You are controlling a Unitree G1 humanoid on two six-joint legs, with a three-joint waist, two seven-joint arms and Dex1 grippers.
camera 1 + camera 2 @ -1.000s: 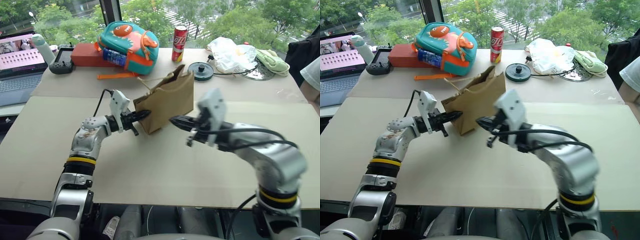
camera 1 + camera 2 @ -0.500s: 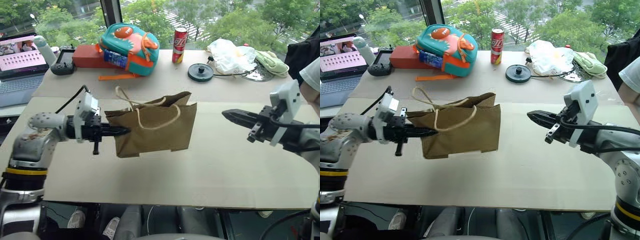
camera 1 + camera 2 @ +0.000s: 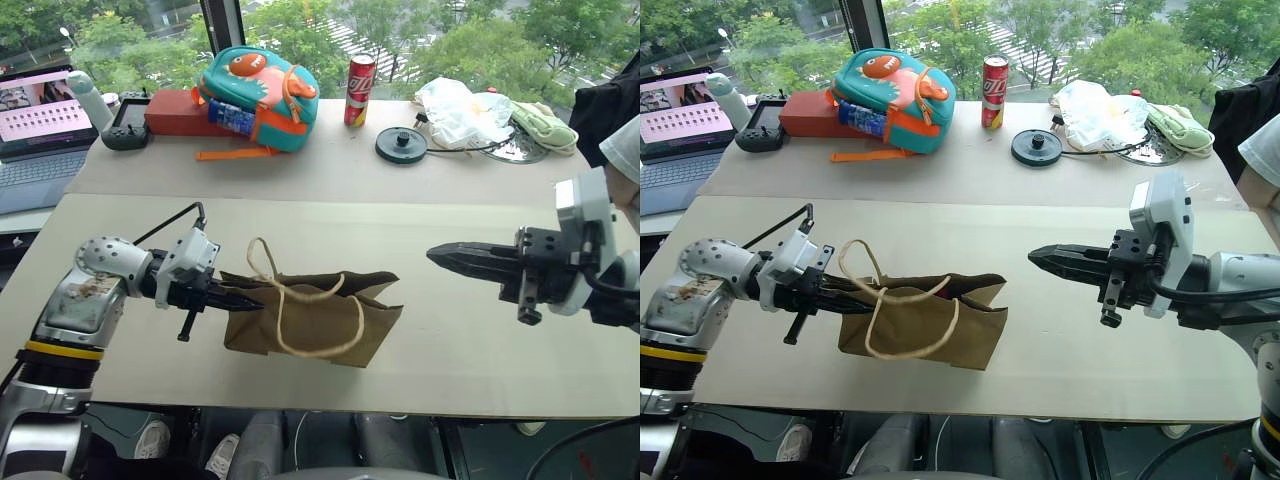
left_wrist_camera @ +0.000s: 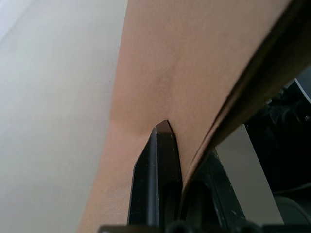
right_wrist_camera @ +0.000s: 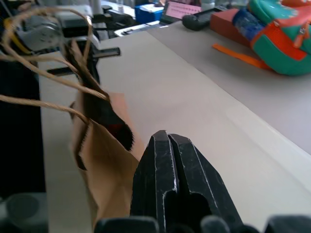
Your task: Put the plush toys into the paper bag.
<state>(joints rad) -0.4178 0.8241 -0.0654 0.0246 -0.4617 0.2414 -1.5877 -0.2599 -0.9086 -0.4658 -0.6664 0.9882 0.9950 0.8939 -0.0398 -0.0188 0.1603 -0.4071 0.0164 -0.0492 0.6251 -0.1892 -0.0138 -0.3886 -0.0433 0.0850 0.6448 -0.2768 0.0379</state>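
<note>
Left eye view: the table (image 3: 330,180), covered in tan board, fills most of the scene. The bag (image 3: 310,320) hangs near the front edge, left of centre, its mouth upward and its cord handles (image 3: 285,300) looping over its side. The left gripper (image 3: 245,301) is clamped on the bag's left edge, fingers pinched tight on the paper. The right gripper (image 3: 445,257) hovers well apart to the right, pointing toward the bag, fingers pressed together with nothing between them. In the right wrist view something red (image 5: 116,128) sits just inside the bag's mouth; whether it is a toy cannot be told. At the back lie a backpack (image 3: 258,85) and a can (image 3: 359,90).
</note>
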